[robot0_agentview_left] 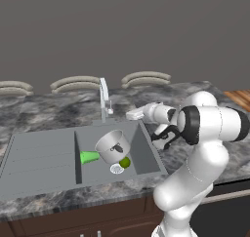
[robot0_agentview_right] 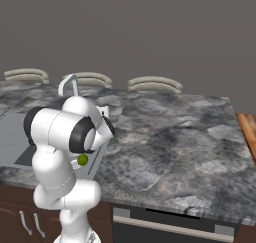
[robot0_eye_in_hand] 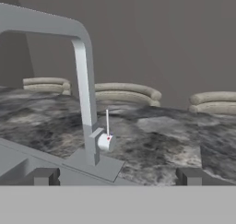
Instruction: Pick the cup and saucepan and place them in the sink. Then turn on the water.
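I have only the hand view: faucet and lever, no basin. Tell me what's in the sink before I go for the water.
Observer: In the left base view, the saucepan sits tilted in the sink, and the cup lies on its side just left of it.
Operator: Name anything else in there.
Observer: A small yellow-green ball lies beside the drain, under the saucepan's right edge.
Operator: Give me the tool's place against the faucet.
Observer: The tool hangs over the sink's back right corner, right of the faucet and apart from it.
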